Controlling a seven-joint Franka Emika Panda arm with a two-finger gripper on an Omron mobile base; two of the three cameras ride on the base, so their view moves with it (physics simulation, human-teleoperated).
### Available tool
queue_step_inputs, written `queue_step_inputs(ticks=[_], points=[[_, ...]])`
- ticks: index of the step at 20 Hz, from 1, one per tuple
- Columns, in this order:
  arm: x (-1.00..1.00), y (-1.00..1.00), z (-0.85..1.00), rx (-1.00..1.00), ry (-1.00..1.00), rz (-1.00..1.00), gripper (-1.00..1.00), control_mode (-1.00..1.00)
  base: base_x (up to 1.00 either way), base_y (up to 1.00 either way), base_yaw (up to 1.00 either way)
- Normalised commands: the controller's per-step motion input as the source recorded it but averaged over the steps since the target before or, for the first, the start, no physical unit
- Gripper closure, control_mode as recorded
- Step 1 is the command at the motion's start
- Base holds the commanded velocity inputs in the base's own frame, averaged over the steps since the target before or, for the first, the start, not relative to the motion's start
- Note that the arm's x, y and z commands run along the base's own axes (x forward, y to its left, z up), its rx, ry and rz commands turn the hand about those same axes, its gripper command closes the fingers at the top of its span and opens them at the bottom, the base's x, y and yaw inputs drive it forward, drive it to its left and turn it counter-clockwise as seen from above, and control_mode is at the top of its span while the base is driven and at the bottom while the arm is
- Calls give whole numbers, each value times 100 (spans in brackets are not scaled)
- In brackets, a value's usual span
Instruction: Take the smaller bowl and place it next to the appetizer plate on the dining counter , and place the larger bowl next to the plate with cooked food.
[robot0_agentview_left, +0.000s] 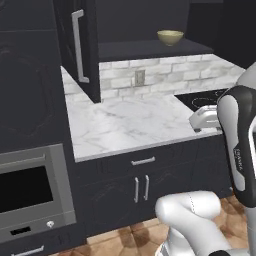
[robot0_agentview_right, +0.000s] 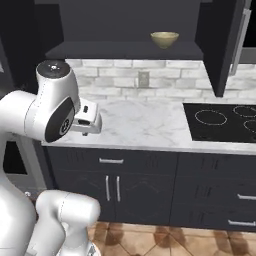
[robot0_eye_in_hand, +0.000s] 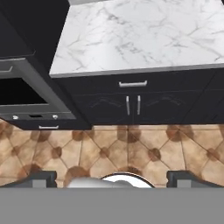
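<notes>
- Smaller bowl (robot0_agentview_left: 170, 37): I see it, golden-tan and upright, on the dark shelf of the open wall cabinet, at the top right of the left base view and top centre of the right base view (robot0_agentview_right: 164, 39).
- Gripper (robot0_eye_in_hand: 112, 178): in the hand view I have its two dark finger tips at the bottom edge, spread wide apart, nothing between them; it looks down at the tan tiled floor (robot0_eye_in_hand: 109, 148).
- Wall counter (robot0_agentview_left: 130, 122): white grey-veined marble, middle of the left base view, below the bowl's shelf.
- Cabinet door (robot0_agentview_left: 77, 47): dark, swung open, upper left of the left base view.
- Black cooktop (robot0_agentview_right: 222, 121): right of the right base view.
- Oven (robot0_agentview_left: 27, 192): lower left of the left base view.
</notes>
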Motion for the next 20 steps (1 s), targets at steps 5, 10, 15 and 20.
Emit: queue_step_inputs(ticks=[5,10,15,20], points=[[0,0,0,0,0,0,-100,100,52,-35,0],[0,0,0,0,0,0,-100,100,52,-28,0],[0,0,0,0,0,0,-100,100,53,-24,0],[0,0,0,0,0,0,-100,100,53,-34,0]])
